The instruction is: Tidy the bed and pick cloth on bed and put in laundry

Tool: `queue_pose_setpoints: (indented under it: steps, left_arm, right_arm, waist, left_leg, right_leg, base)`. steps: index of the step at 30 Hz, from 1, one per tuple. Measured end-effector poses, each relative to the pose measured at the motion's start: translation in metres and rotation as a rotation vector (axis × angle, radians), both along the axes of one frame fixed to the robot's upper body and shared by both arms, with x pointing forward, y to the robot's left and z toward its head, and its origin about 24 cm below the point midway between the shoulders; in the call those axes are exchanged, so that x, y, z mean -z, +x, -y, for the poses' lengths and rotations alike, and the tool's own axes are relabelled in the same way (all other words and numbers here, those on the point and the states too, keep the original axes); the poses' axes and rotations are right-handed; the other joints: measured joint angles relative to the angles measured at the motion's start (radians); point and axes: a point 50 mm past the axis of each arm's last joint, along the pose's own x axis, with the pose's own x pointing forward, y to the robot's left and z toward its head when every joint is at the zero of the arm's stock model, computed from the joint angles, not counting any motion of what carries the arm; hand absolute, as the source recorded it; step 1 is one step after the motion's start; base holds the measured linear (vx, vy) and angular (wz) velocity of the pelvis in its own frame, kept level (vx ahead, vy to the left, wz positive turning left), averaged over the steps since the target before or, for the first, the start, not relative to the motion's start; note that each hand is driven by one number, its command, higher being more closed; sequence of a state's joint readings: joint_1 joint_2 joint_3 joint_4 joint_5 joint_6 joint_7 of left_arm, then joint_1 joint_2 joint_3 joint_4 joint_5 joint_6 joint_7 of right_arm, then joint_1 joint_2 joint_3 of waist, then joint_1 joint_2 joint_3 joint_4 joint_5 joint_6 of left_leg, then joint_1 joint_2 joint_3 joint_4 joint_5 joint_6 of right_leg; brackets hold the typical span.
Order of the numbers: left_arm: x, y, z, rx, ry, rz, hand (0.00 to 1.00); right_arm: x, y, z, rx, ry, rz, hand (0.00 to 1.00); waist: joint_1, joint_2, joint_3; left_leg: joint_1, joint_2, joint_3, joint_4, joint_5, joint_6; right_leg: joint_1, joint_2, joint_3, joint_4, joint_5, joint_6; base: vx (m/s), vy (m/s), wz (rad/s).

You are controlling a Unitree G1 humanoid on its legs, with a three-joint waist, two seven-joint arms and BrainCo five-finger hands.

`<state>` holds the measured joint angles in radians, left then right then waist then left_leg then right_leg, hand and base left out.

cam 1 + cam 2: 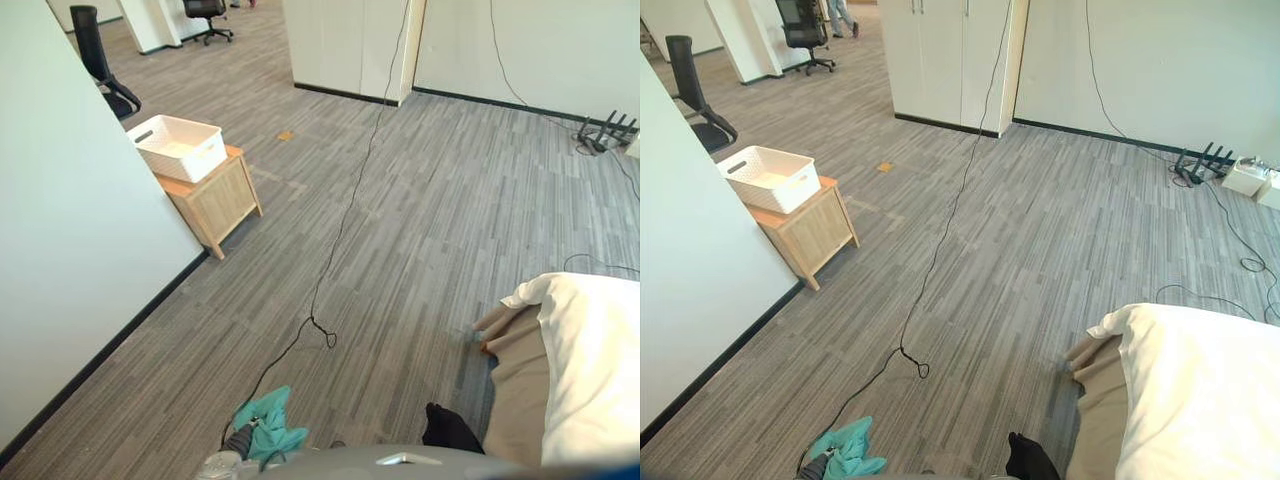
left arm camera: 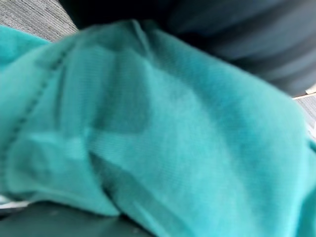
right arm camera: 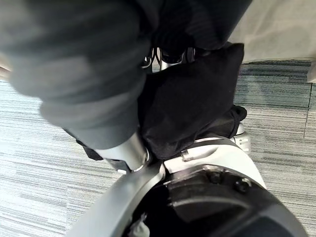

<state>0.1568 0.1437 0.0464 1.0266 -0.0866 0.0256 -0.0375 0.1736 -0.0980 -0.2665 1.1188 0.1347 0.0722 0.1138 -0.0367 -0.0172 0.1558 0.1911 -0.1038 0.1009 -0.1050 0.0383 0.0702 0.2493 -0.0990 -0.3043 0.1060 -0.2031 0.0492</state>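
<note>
A bunched teal cloth [image 1: 270, 425] hangs above the carpet at the lower left, with my left hand [image 1: 239, 441] shut on it; the left wrist view shows its folds [image 2: 163, 133] from very close. A black cloth [image 1: 450, 430] hangs at the lower middle, beside the bed's corner. In the right wrist view my right hand [image 3: 197, 22] is shut on the top of this black cloth [image 3: 192, 103]. The bed [image 1: 1200, 400] stands at the right, with a white cover over a tan sheet [image 1: 1100, 410]. A white laundry basket [image 1: 180, 147] sits on a small wooden cabinet [image 1: 215, 200] by the left wall.
A white wall [image 1: 70, 250] runs along the left. A black cable [image 1: 345, 230] trails across the grey carpet in the middle. Office chairs [image 1: 100, 65] stand at the far left, white cupboards [image 1: 350, 45] at the back, more cables and a power strip [image 1: 1250, 178] at the far right.
</note>
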Motion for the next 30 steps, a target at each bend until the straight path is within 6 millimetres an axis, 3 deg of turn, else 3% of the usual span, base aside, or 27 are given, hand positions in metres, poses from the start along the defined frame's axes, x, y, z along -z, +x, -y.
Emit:
queue_pose_setpoints:
  steps: [4,6,7,8,9,10,11,13,15,17,18,21,22,23,24,25,26,27,28,29,30]
  left_arm:
    - [0.001,-0.011,-0.002,-0.039,0.005,-0.001,1.00]
    - [0.001,-0.015,-0.004,-0.051,0.015,-0.001,1.00]
    - [0.001,-0.018,-0.006,-0.053,0.030,-0.001,1.00]
    - [0.002,-0.025,-0.005,-0.057,0.038,-0.016,1.00]
    - [0.003,-0.031,-0.004,-0.057,0.044,-0.036,1.00]
    - [0.004,-0.042,-0.003,-0.046,0.054,-0.073,1.00]
    - [0.004,-0.044,-0.003,-0.040,0.056,-0.082,1.00]
    - [0.005,-0.049,-0.003,-0.051,0.053,-0.100,1.00]
    - [0.005,-0.045,-0.003,-0.073,0.045,-0.095,1.00]
    - [0.006,-0.044,-0.003,-0.103,0.038,-0.101,1.00]
    - [0.006,-0.043,-0.003,-0.127,0.033,-0.110,1.00]
    - [0.005,-0.039,-0.004,-0.174,0.033,-0.083,1.00]
    - [0.004,-0.037,-0.004,-0.180,0.035,-0.070,1.00]
    - [0.004,-0.035,-0.002,-0.199,0.034,-0.057,1.00]
    - [0.005,-0.039,0.007,-0.222,0.018,-0.062,1.00]
    - [0.005,-0.039,0.011,-0.264,0.008,-0.051,1.00]
    - [0.006,-0.040,0.014,-0.316,-0.004,-0.048,1.00]
    - [0.006,-0.042,0.014,-0.346,-0.010,-0.044,1.00]
    - [0.006,-0.044,0.019,-0.391,-0.032,-0.037,1.00]
    - [0.007,-0.046,0.019,-0.411,-0.039,-0.035,1.00]
    - [0.006,-0.046,0.017,-0.415,-0.035,-0.029,1.00]
  right_arm:
    - [0.000,-0.001,-0.003,0.035,0.002,0.039,1.00]
    - [0.000,0.001,-0.006,0.087,0.004,0.078,1.00]
    - [-0.001,0.001,-0.009,0.134,0.007,0.106,1.00]
    - [-0.001,0.003,-0.009,0.173,0.002,0.136,1.00]
    - [-0.002,0.005,-0.008,0.190,0.000,0.155,1.00]
    - [-0.003,0.008,-0.006,0.222,-0.008,0.183,1.00]
    - [-0.003,0.005,-0.008,0.234,-0.006,0.185,1.00]
    - [-0.002,0.004,-0.009,0.246,0.001,0.185,1.00]
    - [-0.003,0.003,-0.011,0.251,0.008,0.189,1.00]
    - [-0.004,0.004,-0.011,0.261,0.011,0.200,1.00]
    - [-0.004,0.003,-0.011,0.260,0.017,0.207,1.00]
    - [-0.005,-0.007,-0.014,0.265,0.033,0.200,1.00]
    - [-0.005,-0.009,-0.014,0.268,0.035,0.195,1.00]
    - [-0.005,-0.012,-0.012,0.275,0.033,0.190,1.00]
    - [-0.007,-0.014,-0.002,0.271,0.013,0.183,1.00]
    - [-0.007,-0.013,0.004,0.270,0.003,0.177,1.00]
    - [-0.008,-0.006,0.008,0.265,-0.003,0.192,1.00]
    - [-0.009,-0.004,0.010,0.263,-0.009,0.197,1.00]
    - [-0.010,0.002,0.015,0.245,-0.021,0.206,1.00]
    - [-0.008,0.005,0.016,0.222,-0.021,0.190,1.00]
    - [-0.007,0.006,0.015,0.207,-0.018,0.181,1.00]
  waist:
    - [0.001,-0.005,0.001]
    - [0.002,-0.017,-0.002]
    - [0.000,-0.031,0.002]
    - [0.008,-0.025,0.018]
    - [0.006,-0.021,0.019]
    - [-0.002,0.002,0.023]
    - [0.001,-0.001,0.025]
    - [0.003,0.003,0.024]
    - [0.003,0.007,0.023]
    - [0.003,0.010,0.025]
    - [0.002,0.011,0.026]
    - [-0.001,0.010,0.023]
    - [-0.001,0.009,0.018]
    - [-0.002,0.019,0.012]
    - [0.005,0.053,-0.009]
    - [0.006,0.077,-0.019]
    - [0.008,0.089,-0.020]
    - [0.013,0.092,-0.016]
    - [0.027,0.113,-0.013]
    - [0.031,0.113,-0.008]
    - [0.035,0.103,-0.002]
  left_leg:
    - [-0.013,-0.002,0.002,0.000,-0.015,0.006]
    - [-0.028,-0.023,0.008,0.005,-0.043,0.016]
    - [-0.041,-0.023,0.021,0.037,-0.072,0.015]
    - [-0.046,-0.017,0.029,0.057,-0.084,0.040]
    - [-0.041,-0.009,0.027,0.064,-0.091,0.049]
    - [-0.026,0.017,0.024,0.086,-0.109,0.041]
    - [-0.008,0.042,0.025,0.098,-0.129,0.040]
    - [0.005,0.089,0.018,0.115,-0.152,0.017]
    - [0.003,0.125,-0.001,0.131,-0.177,-0.011]
    - [0.006,0.145,-0.004,0.158,-0.209,-0.026]
    - [0.025,0.160,-0.004,0.195,-0.254,-0.049]
    - [0.075,0.176,-0.040,0.266,-0.357,-0.104]
    - [0.077,0.178,-0.052,0.282,-0.380,-0.106]
    - [0.077,0.193,-0.065,0.307,-0.419,-0.108]
    - [0.072,0.231,-0.072,0.346,-0.437,-0.120]
    - [0.003,0.257,-0.063,0.506,-0.426,-0.115]
    - [-0.085,0.286,-0.066,0.712,-0.373,-0.109]
    - [-0.132,0.304,-0.078,0.824,-0.333,-0.117]
    - [-0.213,0.345,-0.095,1.033,-0.302,-0.136]
    - [-0.278,0.372,-0.099,1.188,-0.302,-0.134]
    - [-0.303,0.374,-0.099,1.235,-0.303,-0.133]
  right_leg:
    - [-0.012,-0.002,0.003,0.005,-0.015,0.011]
    - [-0.056,-0.033,-0.007,0.068,-0.059,0.058]
    - [-0.100,-0.065,-0.010,0.168,-0.085,0.110]
    - [-0.171,-0.083,0.000,0.347,-0.074,0.105]
    - [-0.201,-0.090,0.000,0.423,-0.057,0.093]
    - [-0.217,-0.091,-0.013,0.443,-0.080,0.046]
    - [-0.224,-0.077,-0.025,0.408,-0.094,0.030]
    - [-0.235,-0.041,-0.044,0.287,-0.084,0.034]
    - [-0.303,-0.024,-0.060,0.193,-0.029,0.037]
    - [-0.370,-0.031,-0.065,0.196,0.017,0.036]
    - [-0.425,-0.040,-0.063,0.225,0.060,0.028]
    - [-0.443,-0.073,-0.065,0.279,0.097,0.004]
    - [-0.445,-0.078,-0.067,0.287,0.097,0.004]
    - [-0.451,-0.073,-0.069,0.310,0.068,-0.048]
    - [-0.450,-0.045,-0.091,0.339,0.016,-0.048]
    - [-0.447,-0.023,-0.102,0.355,-0.029,-0.063]
    - [-0.417,0.002,-0.107,0.345,-0.056,-0.082]
    - [-0.396,0.020,-0.108,0.331,-0.069,-0.088]
    - [-0.338,0.066,-0.103,0.292,-0.086,-0.103]
    - [-0.261,0.100,-0.102,0.239,-0.092,-0.113]
    - [-0.221,0.108,-0.100,0.211,-0.090,-0.117]
  base:
    - [0.02,-0.010,-0.06]
    - [0.09,0.031,0.04]
    - [0.15,0.037,-0.02]
    - [0.14,0.027,-0.06]
    - [0.14,0.031,0.01]
    - [0.20,0.021,0.09]
    - [0.26,-0.004,0.10]
    - [0.22,-0.051,0.07]
    - [0.28,-0.082,0.09]
    - [0.32,-0.086,0.02]
    - [0.33,-0.103,0.05]
    - [0.45,-0.250,0.47]
    - [0.45,-0.315,0.63]
    - [0.38,-0.267,0.43]
    - [0.49,-0.320,0.33]
    - [0.57,-0.404,0.09]
    - [0.47,-0.343,-0.01]
    - [0.46,-0.343,-0.14]
    - [0.50,-0.301,-0.15]
    - [0.50,-0.293,-0.16]
    - [0.48,-0.283,-0.14]
